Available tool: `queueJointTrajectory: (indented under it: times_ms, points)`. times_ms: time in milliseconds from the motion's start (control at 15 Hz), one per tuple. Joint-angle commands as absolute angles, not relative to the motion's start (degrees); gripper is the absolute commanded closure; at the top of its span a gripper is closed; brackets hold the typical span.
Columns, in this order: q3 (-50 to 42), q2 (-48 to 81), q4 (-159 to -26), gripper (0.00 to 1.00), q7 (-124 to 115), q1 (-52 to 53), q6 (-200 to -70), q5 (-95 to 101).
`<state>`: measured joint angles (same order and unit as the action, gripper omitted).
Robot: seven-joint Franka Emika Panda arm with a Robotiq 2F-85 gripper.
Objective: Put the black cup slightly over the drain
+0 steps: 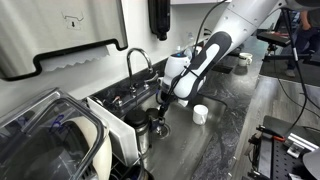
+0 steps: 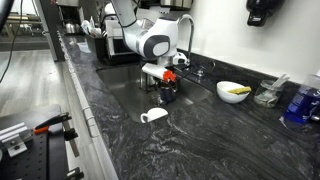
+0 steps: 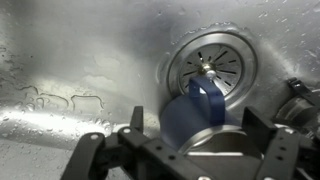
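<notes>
The black cup (image 3: 190,118), dark with a handle, sits between my gripper (image 3: 196,130) fingers, tilted with its rim toward the wrist camera. The gripper is open around the cup. The round metal drain (image 3: 205,62) lies just beyond the cup on the wet sink floor, and the cup's handle overlaps the drain's near edge. In both exterior views the gripper (image 1: 162,106) (image 2: 166,80) reaches down into the sink (image 1: 118,100) (image 2: 125,85), with the cup (image 1: 158,126) (image 2: 167,94) below it.
A small white cup lies in the sink. The faucet (image 1: 135,60) (image 2: 187,30) stands behind the sink. A dish rack (image 1: 60,135) is beside the sink. A white bowl (image 2: 234,91) and a blue bottle (image 2: 300,100) stand farther along the counter.
</notes>
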<state>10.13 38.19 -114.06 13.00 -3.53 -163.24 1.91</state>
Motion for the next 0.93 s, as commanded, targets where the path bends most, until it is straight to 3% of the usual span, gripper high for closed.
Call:
queueJointTrajectory:
  times_ms: [0, 867]
  points:
    - [9.95, 35.03, -114.84, 0.0, 13.42, -3.14, -158.72, 1.9]
    - [10.58, 23.01, -118.64, 0.0, 20.42, -3.97, -140.83, 0.28]
